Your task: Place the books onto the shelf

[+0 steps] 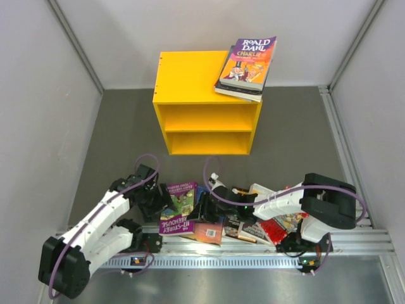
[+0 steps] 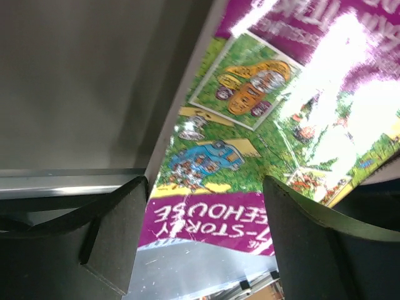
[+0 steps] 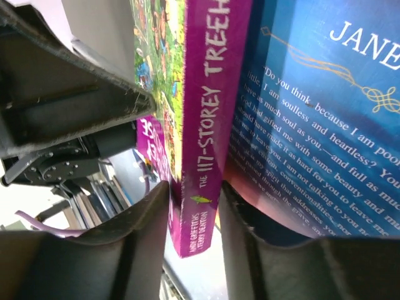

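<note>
Right gripper [image 3: 194, 240] clamped the purple Treehouse book's [image 1: 179, 208] spine.
Left gripper [image 2: 203, 240] gaped over its cover; book apparently at six o'clock from the yellow shelf [image 1: 207, 114].

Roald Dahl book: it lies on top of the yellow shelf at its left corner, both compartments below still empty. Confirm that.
Wrong corner. The Roald Dahl book lies on top of the yellow shelf at its right corner, overhanging the edge, as the top external view shows. Both compartments below look empty, as you said.
</note>
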`<state>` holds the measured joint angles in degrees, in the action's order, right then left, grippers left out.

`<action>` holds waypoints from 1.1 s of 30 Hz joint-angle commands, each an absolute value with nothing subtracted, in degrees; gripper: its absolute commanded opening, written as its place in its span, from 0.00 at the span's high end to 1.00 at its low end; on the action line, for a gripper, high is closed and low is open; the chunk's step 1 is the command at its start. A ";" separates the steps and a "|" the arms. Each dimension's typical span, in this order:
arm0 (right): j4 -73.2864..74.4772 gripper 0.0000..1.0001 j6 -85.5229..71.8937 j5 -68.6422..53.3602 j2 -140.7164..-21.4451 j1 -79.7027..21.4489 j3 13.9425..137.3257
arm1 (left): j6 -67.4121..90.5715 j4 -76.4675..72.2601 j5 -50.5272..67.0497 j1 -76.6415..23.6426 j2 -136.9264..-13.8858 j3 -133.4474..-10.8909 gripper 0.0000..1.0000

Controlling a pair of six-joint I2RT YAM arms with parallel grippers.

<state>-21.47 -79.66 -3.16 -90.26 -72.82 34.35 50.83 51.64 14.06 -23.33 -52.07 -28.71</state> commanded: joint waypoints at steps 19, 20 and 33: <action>-16.35 1.00 -76.13 5.46 -68.65 -59.87 24.96 | 49.75 48.96 22.67 -23.55 -45.61 -37.18 0.20; -15.91 1.00 -74.81 3.27 -68.21 -58.03 25.22 | 49.92 48.26 22.68 -23.55 -47.09 -37.35 0.21; -4.83 1.00 -54.75 -4.84 -79.62 -40.44 40.43 | 47.03 42.36 22.07 -23.82 -60.90 -41.31 0.23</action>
